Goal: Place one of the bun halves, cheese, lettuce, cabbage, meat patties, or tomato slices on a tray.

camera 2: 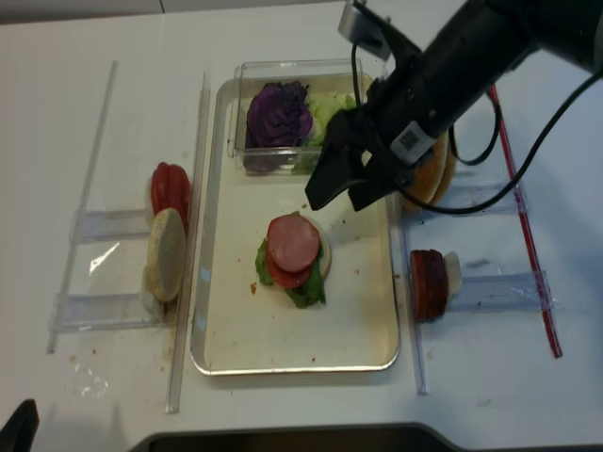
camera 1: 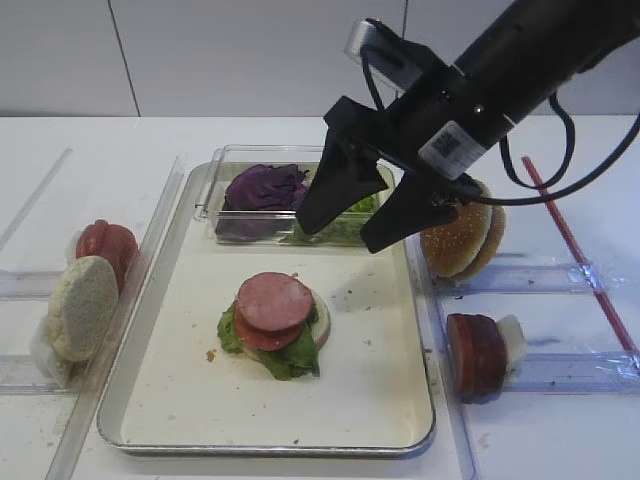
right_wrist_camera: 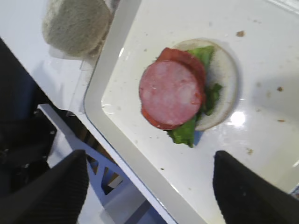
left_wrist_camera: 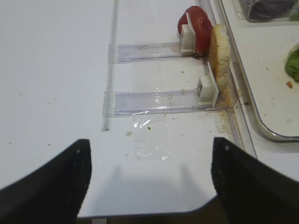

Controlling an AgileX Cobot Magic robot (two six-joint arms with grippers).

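While your right gripper hangs empty, jaws wide apart, above the tray, a meat patty tops the stack on tomato, lettuce and pale bun half. Left jaws also stand apart, empty. Further patties wait right of the tray: likely soft, slippery; pinch across the rim.

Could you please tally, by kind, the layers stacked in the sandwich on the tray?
Bun half: 1
Lettuce layer: 1
Tomato slice: 1
Meat patty: 1
Total: 4
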